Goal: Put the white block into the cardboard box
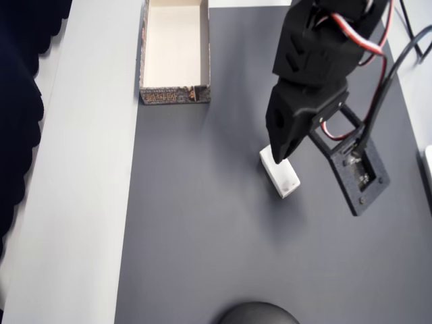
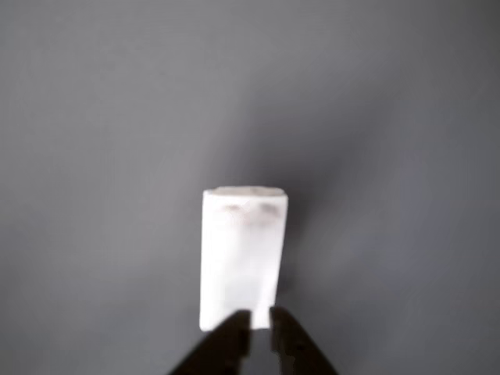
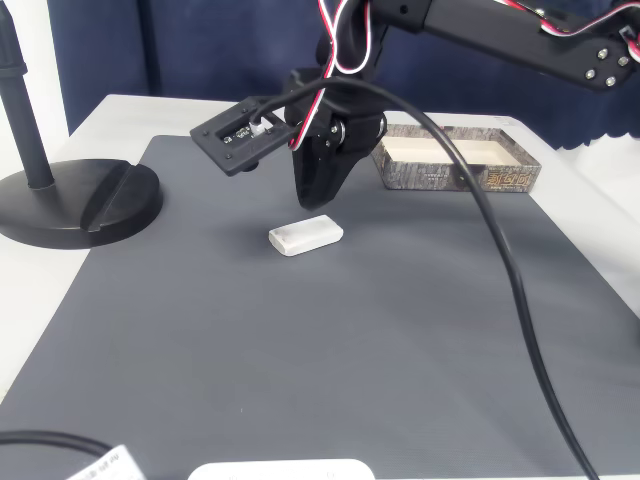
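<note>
Two black fingertips (image 2: 269,328) sit nearly together in the wrist view, a thin gap between them, holding nothing; the gripper (image 2: 260,332) hangs over the near end of the white block (image 2: 244,254), which runs toward twelve o'clock from the tips. With the jaws this narrow, a descent would likely land the tips on top of the block, not astride it, pushing or tipping it across the dark grey mat (image 3: 330,350); they probably need to spread first. Gripping only the end could also let it swing or slip in transit. The block is a small plain white brick, lying flat. In the overhead view the cardboard box (image 1: 144,67), cream inside with dark printed walls, lies well apart at about ten o'clock from the block.
</note>
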